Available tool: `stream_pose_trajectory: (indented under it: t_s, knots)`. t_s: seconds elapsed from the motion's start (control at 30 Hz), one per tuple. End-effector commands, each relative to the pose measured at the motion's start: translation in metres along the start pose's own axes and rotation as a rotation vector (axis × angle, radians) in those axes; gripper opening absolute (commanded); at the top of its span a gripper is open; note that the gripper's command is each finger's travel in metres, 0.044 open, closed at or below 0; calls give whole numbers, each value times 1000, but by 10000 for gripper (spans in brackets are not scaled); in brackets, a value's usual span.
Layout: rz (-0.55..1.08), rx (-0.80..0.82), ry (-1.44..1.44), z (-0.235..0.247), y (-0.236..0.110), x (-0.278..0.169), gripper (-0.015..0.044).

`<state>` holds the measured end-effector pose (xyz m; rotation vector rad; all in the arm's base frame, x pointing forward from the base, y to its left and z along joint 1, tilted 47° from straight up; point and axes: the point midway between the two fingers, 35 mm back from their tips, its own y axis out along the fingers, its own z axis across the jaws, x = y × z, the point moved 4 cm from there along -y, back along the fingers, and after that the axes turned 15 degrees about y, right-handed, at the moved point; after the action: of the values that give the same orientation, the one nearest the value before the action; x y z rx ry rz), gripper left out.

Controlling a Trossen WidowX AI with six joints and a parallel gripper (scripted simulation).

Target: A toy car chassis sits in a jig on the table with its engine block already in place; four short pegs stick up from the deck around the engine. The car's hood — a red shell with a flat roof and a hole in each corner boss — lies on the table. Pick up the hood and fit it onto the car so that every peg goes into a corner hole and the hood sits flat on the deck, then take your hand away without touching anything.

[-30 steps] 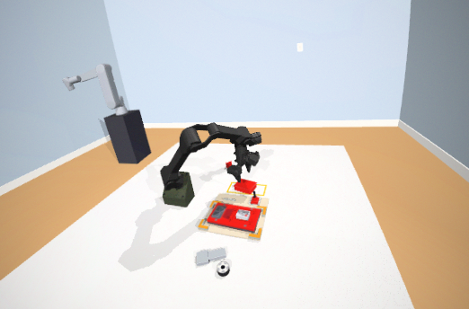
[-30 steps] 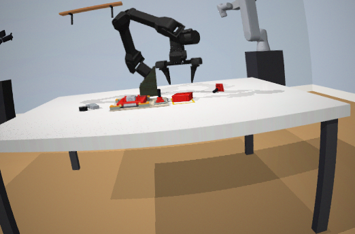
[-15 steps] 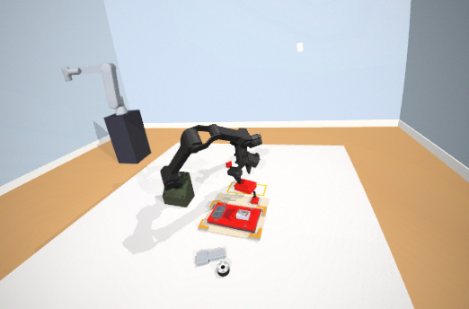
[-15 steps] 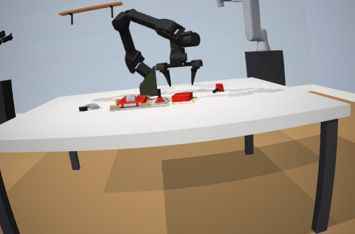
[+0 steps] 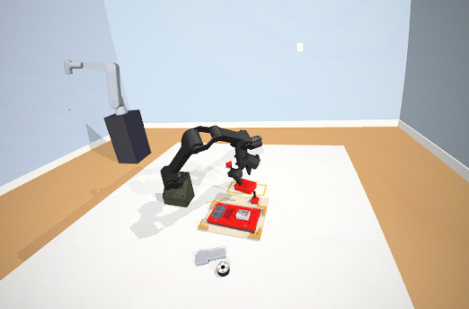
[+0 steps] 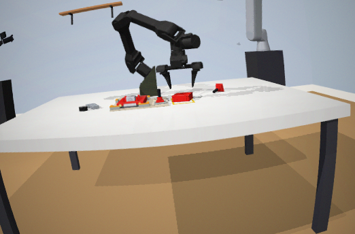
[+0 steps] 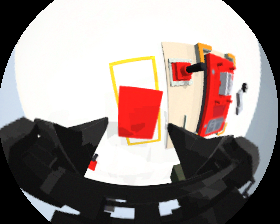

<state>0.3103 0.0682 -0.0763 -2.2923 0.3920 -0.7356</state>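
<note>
You see a matt red, plastic-looking hood (image 6: pixel 181 96), smooth on top. The gripper (image 6: pixel 180 86) is matt black. The table (image 6: pixel 258 109) is smooth, matt white. The jig (image 5: pixel 225 230) looks like pale, unglossed wood.

Bright, soft shadows, fisheye wrist view

Wide-open hand (image 6: pixel 180 84) hangs above the hood (image 6: pixel 182 96) with open air beneath its fingertips, the jig (image 6: pixel 143 104) crowding just right and bare counter (image 6: pixel 258 106) left.
</note>
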Motion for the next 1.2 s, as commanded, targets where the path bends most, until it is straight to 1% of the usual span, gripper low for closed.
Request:
stream_pose_trajectory:
  t_s: [0.0, 1.17]
  knots:
    - [-6, -2, -5, 0, 3, 0, 440]
    - [-6, -3, -4, 1, 22, -1, 440]
